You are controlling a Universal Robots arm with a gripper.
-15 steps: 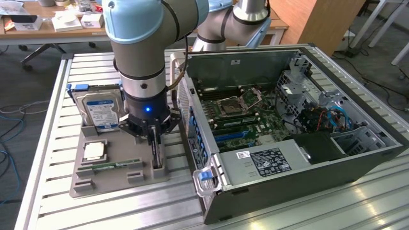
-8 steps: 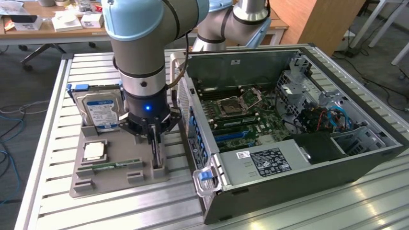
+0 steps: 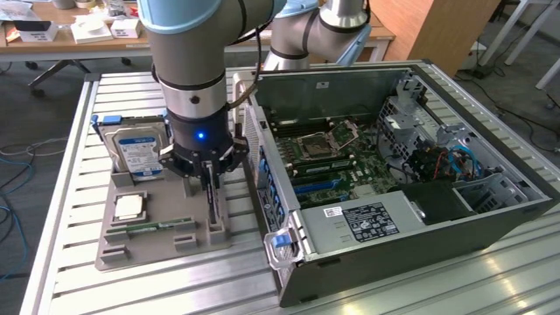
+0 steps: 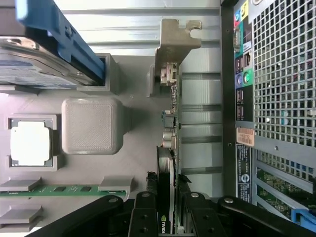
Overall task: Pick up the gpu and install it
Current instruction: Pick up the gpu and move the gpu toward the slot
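The gpu (image 3: 211, 202) hangs on edge in my gripper just above the grey holder tray (image 3: 153, 248), to the exterior view's left of the open computer case (image 3: 411, 216). In the wrist view the gpu (image 4: 171, 123) runs away from the camera as a thin dark card with a metal end bracket (image 4: 176, 39). My gripper (image 3: 208, 178) hangs straight down over it. The gripper (image 4: 169, 219) has its black fingers (image 4: 143, 217) pressed against both faces of the card near its logo end. The card has just come up out of the tray slot.
On the tray sit a silver hard drive with a blue label (image 3: 136, 152), a processor (image 3: 131, 207) and a green memory stick (image 3: 162, 226). The case lies open with its motherboard (image 3: 337, 161) exposed. Its perforated rear wall (image 4: 279, 98) is close beside the card.
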